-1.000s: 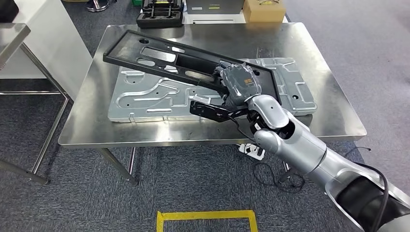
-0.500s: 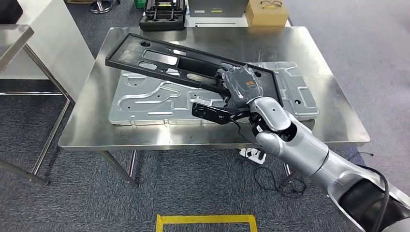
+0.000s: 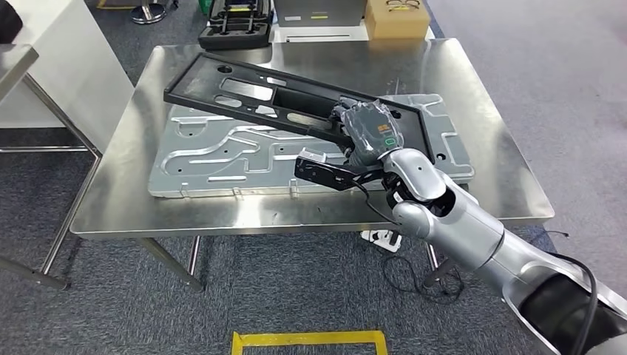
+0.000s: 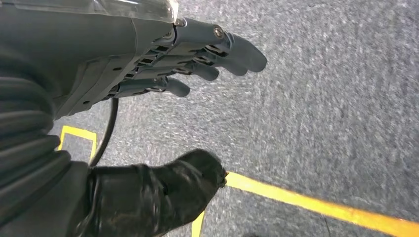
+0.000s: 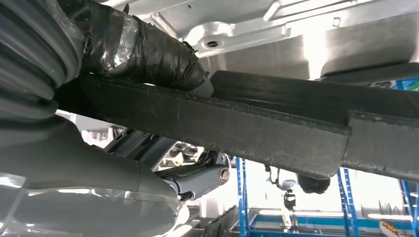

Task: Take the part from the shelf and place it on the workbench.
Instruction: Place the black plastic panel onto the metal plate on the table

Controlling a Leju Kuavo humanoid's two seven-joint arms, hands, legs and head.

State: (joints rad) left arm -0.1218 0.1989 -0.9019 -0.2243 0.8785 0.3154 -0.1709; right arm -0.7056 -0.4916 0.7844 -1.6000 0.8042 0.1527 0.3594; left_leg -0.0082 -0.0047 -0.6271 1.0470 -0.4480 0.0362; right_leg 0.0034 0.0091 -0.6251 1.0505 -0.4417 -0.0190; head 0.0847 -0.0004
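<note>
Nearest the viewer, a rectangle of yellow floor tape point(image 3: 309, 341) lies on the grey carpet point(image 3: 296, 288), and the left hand point(image 4: 163, 64) hangs above that carpet with its fingers spread and nothing in them. The silver right arm point(image 3: 473, 237) rises from the lower right to the right hand point(image 3: 367, 133), which grips the long black plastic frame part with cut-out openings point(image 3: 244, 92); in the right wrist view the thumb point(image 5: 148, 49) presses one face of the part's edge while darker fingers point(image 5: 197, 177) close on the other. The part sits tilted above the embossed silver sheet-metal panel point(image 3: 222, 155), apparently not resting flat on it, though contact at its far end cannot be judged. The panel lies flat on the stainless-steel tabletop point(image 3: 503, 170). Beyond the tabletop stand a black tool case point(image 3: 235, 29) and a brown cardboard box point(image 3: 395, 18).
</note>
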